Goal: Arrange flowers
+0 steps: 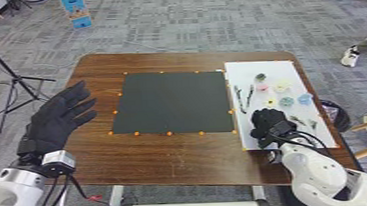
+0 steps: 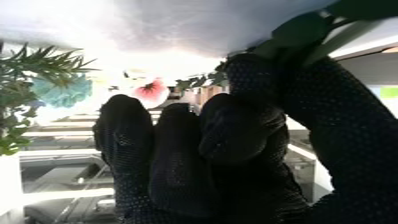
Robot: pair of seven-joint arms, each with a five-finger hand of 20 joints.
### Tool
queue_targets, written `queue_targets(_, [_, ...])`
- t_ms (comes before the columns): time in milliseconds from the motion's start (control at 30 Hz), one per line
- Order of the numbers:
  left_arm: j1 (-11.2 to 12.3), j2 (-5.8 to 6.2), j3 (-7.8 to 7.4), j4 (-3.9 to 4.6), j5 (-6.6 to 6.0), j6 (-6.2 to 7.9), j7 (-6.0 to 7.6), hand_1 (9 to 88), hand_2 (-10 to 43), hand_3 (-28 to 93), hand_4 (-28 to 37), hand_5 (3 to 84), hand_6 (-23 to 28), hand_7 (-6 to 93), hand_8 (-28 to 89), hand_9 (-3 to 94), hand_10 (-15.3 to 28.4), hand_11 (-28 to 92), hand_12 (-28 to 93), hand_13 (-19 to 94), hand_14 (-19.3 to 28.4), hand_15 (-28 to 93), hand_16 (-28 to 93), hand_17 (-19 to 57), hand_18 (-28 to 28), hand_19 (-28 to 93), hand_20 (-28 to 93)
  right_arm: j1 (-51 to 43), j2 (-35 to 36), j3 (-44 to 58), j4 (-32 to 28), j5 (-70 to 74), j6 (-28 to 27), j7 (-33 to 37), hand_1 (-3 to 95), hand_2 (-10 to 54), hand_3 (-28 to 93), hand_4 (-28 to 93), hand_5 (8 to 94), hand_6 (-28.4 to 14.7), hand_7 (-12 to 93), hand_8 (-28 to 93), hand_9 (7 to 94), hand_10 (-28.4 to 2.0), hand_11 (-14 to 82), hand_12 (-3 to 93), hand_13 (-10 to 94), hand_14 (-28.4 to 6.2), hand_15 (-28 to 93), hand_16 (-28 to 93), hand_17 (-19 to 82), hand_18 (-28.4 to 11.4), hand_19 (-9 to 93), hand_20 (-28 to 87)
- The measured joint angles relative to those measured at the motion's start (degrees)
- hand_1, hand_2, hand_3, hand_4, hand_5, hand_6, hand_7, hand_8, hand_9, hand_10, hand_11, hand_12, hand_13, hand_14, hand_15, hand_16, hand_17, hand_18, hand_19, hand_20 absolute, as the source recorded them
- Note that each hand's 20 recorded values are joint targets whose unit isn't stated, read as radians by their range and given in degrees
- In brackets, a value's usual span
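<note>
Flowers [image 1: 282, 85], pink, yellow and blue: lie loose on white sheet [image 1: 254, 68], toward right side of brown table [image 1: 170, 166]. Right hand [image 1: 268, 121]: at near part of white sheet, closed in a pinch on green leafy stem [image 2: 298, 32]. Green sprigs [image 1: 296, 120]: lie just right of right hand. Dark mat [image 1: 173, 102]: set left of white sheet. Left hand [image 1: 54, 119]: at left side of table, fingers loosely extended, grasping nothing. Chief hazard, as judged: slipping or twisting of leafy stem, if pinched too lightly or off its balance. Second hazard: dragging green sprigs along, or knocking flowers farther off, if moved low and sideways, given such close neighbours. Third: bending of leafy stem, if squeezed hard. Advisable: lift straight up before turning, with grasp kept even.
</note>
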Motion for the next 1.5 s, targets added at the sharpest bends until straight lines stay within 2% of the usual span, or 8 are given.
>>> queue_targets(333, [0.04, 0.00, -0.03, -0.03, -0.06, 0.00, 0.04, 25.2, -7.0, 70, -28.2, 28.6, 2.4, 18.8, -10, 26.0, 11.0, 19, 16, 22, 13.9, 25, 2, -9.7, 21.7, 44, 8, -2.13, 0.88, 5.31, -2.62, 0.64, 3.58, 0.75, 37.9, -9.5, 83, -6, 70.7, -2.1, 66, 32, 84.7, -9.2, 70.1, 42.4, 80, -9.4, 90, 48, 49, -23.5, 93, 73])
queue_targets(467, [0.06, -0.02, -0.03, -0.03, -0.08, 0.00, 0.04, 25.1, -7.0, 70, -28.3, 28.6, 2.4, 18.9, -10, 26.0, 11.0, 19, 16, 22, 14.0, 25, 2, -9.7, 21.7, 44, 8, -1.51, 1.32, 6.65, -3.70, 1.02, 4.46, 1.21, 38.4, -9.5, 81, -14, 69.6, 0.2, 66, 26, 83.4, -8.7, 69.3, 44.3, 79, -9.0, 89, 48, 49, -22.9, 93, 73])
queue_targets(533, [0.06, -0.02, -0.03, -0.03, -0.09, 0.00, 0.04, 25.1, -7.0, 70, -28.3, 28.6, 2.4, 18.9, -10, 26.0, 10.9, 19, 16, 22, 14.0, 25, 2, -9.7, 21.7, 44, 8, -1.57, 1.33, 7.84, -4.35, 1.62, 3.73, 1.66, 34.2, -9.5, 79, -24, 72.5, 0.9, 50, 14, 82.6, -8.6, 67.6, 45.2, 79, -9.1, 89, 48, 48, -22.9, 93, 72])
queue_targets(567, [0.06, -0.02, -0.02, -0.03, -0.09, 0.00, 0.03, 25.1, -7.0, 70, -28.3, 28.6, 2.4, 18.9, -10, 26.0, 11.0, 18, 16, 22, 13.9, 25, 2, -9.7, 21.7, 44, 8, -1.68, 1.33, 8.55, -4.68, 1.88, 2.67, 1.94, 29.8, -9.5, 77, -27, 74.0, 0.7, 39, -5, 81.8, -8.7, 66.6, 45.6, 78, -9.3, 88, 49, 47, -22.9, 93, 72])
queue_targets(600, [0.06, -0.02, -0.02, -0.03, -0.09, 0.00, 0.03, 25.1, -7.0, 70, -28.3, 28.6, 2.4, 18.9, -10, 26.0, 11.0, 18, 16, 22, 13.9, 25, 2, -9.7, 21.7, 44, 8, -1.93, 1.33, 9.40, -5.15, 2.09, 0.88, 2.38, 28.8, -9.5, 75, -28, 74.4, 0.5, 34, -11, 81.5, -8.9, 66.1, 45.6, 78, -9.4, 88, 49, 47, -23.0, 93, 71])
queue_targets(700, [0.06, -0.02, -0.02, -0.03, -0.10, 0.00, 0.02, 25.2, -7.0, 70, -28.3, 28.8, 2.5, 18.9, -10, 26.1, 11.0, 19, 16, 22, 14.0, 25, 2, -9.7, 21.7, 44, 8, -3.91, 1.23, 13.83, -7.84, 3.63, -9.39, 4.91, 35.6, -9.5, 58, -28, 75.5, 0.3, 31, -12, 81.6, -9.0, 65.5, 44.9, 77, -9.5, 88, 48, 47, -23.0, 93, 71])
queue_targets(867, [0.07, -0.08, -0.11, -0.02, -0.09, 0.00, -0.03, 25.2, -7.0, 70, -28.2, 28.7, 2.4, 18.8, -10, 26.1, 11.1, 19, 16, 22, 13.9, 25, 2, -9.7, 21.7, 44, 8, -5.22, 1.34, 17.10, -11.03, 7.38, -24.63, 9.09, 39.2, -9.5, 50, -28, 76.9, 0.3, 30, -11, 81.9, -9.0, 65.1, 44.8, 78, -9.2, 88, 47, 48, -23.1, 93, 70])
queue_targets(1500, [0.06, -0.11, -0.13, -0.01, -0.11, -0.01, -0.02, 25.1, -7.0, 70, -28.2, 28.6, 2.4, 18.9, -10, 26.1, 11.0, 18, 16, 22, 13.9, 25, 2, -9.7, 21.7, 44, 8, -3.60, 0.24, 12.09, -9.27, 7.66, -26.73, 8.55, 30.5, -9.5, 68, -28, 77.5, 0.8, 34, -12, 82.2, -9.0, 64.0, 45.0, 78, -8.8, 87, 47, 48, -23.0, 93, 70])
